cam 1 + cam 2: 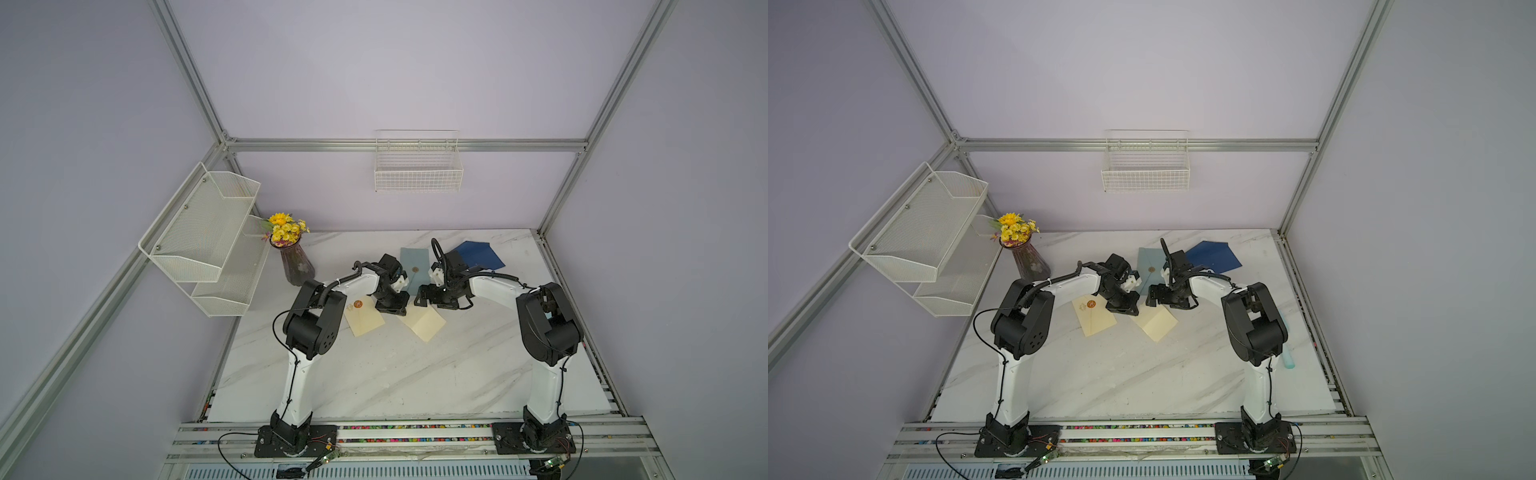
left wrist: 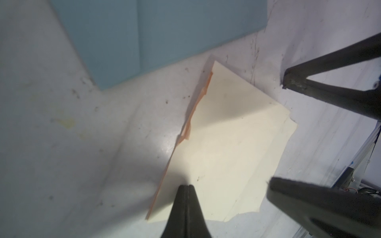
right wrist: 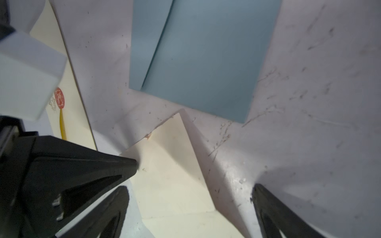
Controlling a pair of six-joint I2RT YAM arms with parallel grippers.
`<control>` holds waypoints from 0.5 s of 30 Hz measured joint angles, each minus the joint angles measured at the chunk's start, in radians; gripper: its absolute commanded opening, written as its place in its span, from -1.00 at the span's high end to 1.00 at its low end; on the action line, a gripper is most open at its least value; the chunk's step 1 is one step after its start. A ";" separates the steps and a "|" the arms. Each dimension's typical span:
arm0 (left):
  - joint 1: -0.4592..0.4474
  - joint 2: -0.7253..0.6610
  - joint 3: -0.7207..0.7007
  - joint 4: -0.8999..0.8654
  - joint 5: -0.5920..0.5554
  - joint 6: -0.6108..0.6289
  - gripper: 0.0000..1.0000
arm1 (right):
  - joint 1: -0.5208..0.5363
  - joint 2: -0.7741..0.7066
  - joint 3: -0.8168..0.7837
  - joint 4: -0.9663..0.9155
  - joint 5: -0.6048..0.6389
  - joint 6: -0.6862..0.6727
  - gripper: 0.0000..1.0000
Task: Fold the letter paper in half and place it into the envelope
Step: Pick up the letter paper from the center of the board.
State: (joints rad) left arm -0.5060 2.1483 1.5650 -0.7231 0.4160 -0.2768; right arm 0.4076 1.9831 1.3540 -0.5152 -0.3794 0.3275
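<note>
Both top views: shows folded letter paper (image 1: pixel 424 325) mid-table on the marble table (image 1: pixel 374 374), envelope (image 1: pixel 365 319) just beside it toward the left edge, lilac walls (image 1: pixel 374 83) around. Left wrist view: finds left gripper (image 2: pixel 187 188) pressed together atop the paper, likely pinning the crease. Right wrist view: finds right gripper (image 3: pixel 188 191) spread wide astride a paper corner, gripping nothing.

In a top view, a cream letter paper (image 1: pixel 424 325) lies near the middle of the marble tabletop (image 1: pixel 374 374). The left gripper (image 1: pixel 392 308) sits at the paper's 10 o'clock and the right gripper (image 1: pixel 420 297) at its 12 o'clock, possibly touching the sheet. A cream envelope (image 1: pixel 365 319) with a red seal lies at the paper's 9 o'clock. A pale blue envelope (image 1: pixel 414 262) lies at 12 o'clock and a dark blue envelope (image 1: pixel 478 253) at 1 o'clock. A vase of yellow flowers (image 1: pixel 296 262) stands at the tabletop's 10 o'clock corner. A wire basket (image 1: pixel 418 176) hangs on the back wall.
</note>
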 measured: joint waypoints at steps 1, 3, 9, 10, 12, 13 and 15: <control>0.000 0.000 0.000 0.000 0.000 0.000 1.00 | -0.003 0.000 -0.005 0.006 -0.018 -0.005 -0.93; 0.000 0.000 0.000 0.000 0.000 0.000 1.00 | -0.008 0.000 -0.016 0.019 -0.061 -0.016 -0.92; 0.000 0.000 0.003 -0.005 -0.001 0.002 1.00 | -0.011 -0.013 -0.084 0.108 -0.217 -0.014 -0.81; 0.000 0.002 0.007 -0.012 -0.003 0.004 1.00 | -0.011 -0.016 -0.096 0.114 -0.238 -0.010 -0.77; 0.000 0.009 0.023 -0.030 -0.009 0.009 1.00 | -0.011 -0.018 -0.108 0.121 -0.270 0.000 -0.67; 0.000 0.013 0.032 -0.040 -0.012 0.011 1.00 | -0.011 -0.018 -0.113 0.122 -0.285 0.005 -0.60; 0.002 0.018 0.045 -0.054 -0.021 0.013 1.00 | -0.011 -0.018 -0.119 0.119 -0.307 0.014 -0.51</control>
State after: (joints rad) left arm -0.5041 2.1666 1.6104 -0.7769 0.3950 -0.2634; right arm 0.3962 1.9652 1.2354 -0.3965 -0.6861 0.3412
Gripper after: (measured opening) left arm 0.047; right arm 0.792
